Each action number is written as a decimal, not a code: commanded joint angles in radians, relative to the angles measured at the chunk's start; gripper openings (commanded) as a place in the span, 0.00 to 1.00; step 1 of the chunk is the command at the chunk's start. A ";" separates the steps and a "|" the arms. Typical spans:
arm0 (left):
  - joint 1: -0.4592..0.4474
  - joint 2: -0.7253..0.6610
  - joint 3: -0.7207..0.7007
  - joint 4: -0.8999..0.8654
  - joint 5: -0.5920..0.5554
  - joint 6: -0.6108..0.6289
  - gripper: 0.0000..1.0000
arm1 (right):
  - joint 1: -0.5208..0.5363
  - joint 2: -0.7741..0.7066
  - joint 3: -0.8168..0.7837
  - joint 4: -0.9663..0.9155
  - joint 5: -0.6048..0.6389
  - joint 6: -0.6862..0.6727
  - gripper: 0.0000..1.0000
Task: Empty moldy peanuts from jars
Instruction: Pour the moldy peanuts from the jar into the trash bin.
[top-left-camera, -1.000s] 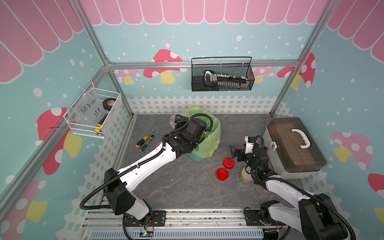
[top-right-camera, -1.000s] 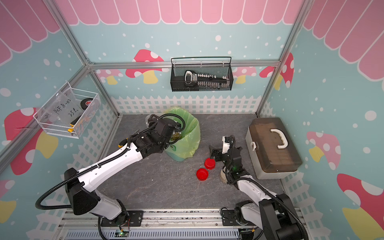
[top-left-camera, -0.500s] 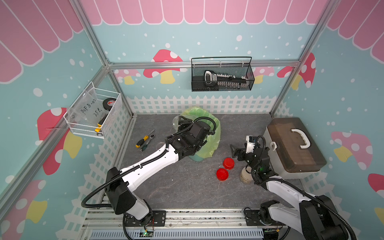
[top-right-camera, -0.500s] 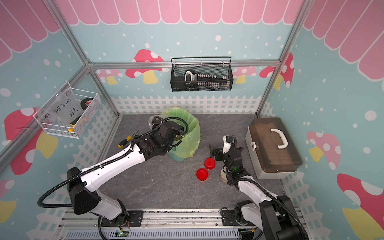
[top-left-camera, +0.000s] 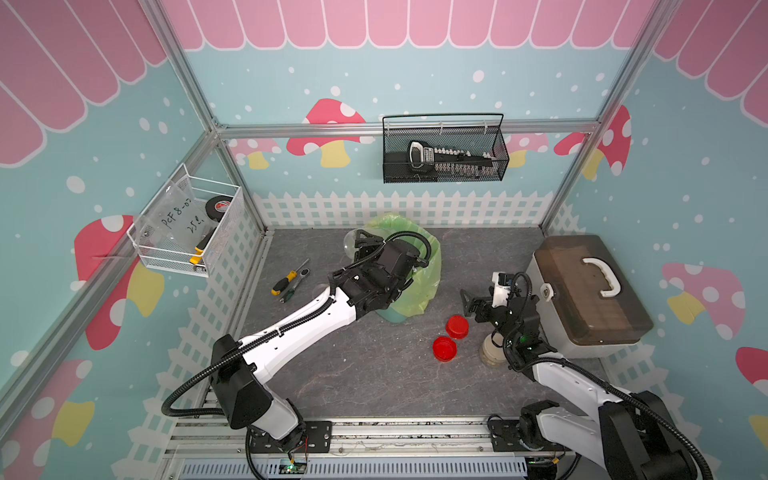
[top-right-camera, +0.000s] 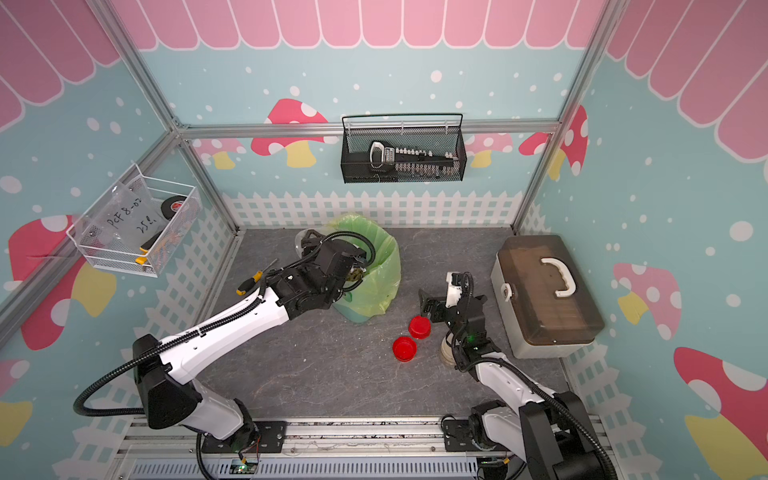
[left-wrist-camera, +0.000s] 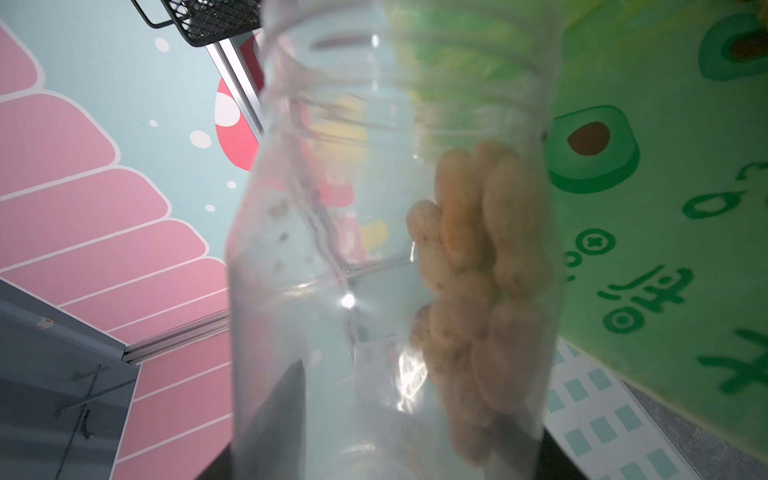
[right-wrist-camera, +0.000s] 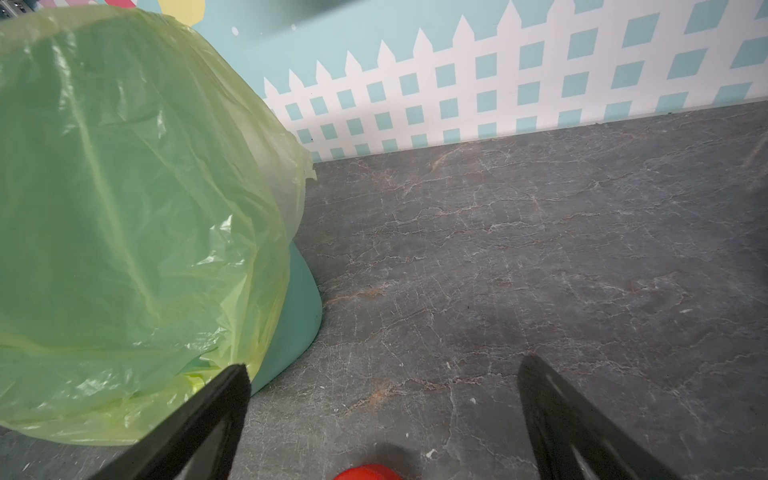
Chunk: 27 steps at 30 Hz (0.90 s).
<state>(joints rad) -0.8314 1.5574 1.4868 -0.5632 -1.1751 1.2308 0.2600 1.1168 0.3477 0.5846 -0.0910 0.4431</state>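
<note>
Gripping a clear jar (left-wrist-camera: 332, 291) of moldy peanuts (left-wrist-camera: 478, 270), the left gripper (top-left-camera: 363, 246) sits at the bin's (top-left-camera: 419, 286) ten o'clock; the right gripper (right-wrist-camera: 382, 374) gapes wide, empty.

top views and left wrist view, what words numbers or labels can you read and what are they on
"PcF 8-02": handwritten on the clear bag in the white wire basket.
"25" and a further mark I cannot make out: the line below, same bag.
Tape roll: red label, too small to read.
Tool in the black mesh basket: label too small to read.
Green bag, left wrist view: dark green printed characters, not legible.
</note>
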 joint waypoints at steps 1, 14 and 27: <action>0.005 -0.033 -0.018 -0.001 -0.003 0.003 0.28 | -0.008 -0.007 -0.011 0.023 -0.008 0.008 0.99; -0.002 -0.027 -0.069 0.147 -0.048 0.153 0.27 | -0.010 -0.003 -0.008 0.024 -0.012 0.010 0.99; 0.009 -0.037 -0.091 0.282 -0.028 0.281 0.27 | -0.011 -0.008 -0.012 0.026 -0.013 0.011 0.99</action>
<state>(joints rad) -0.8307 1.5539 1.4200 -0.3641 -1.2045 1.4376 0.2550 1.1168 0.3477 0.5846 -0.0986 0.4465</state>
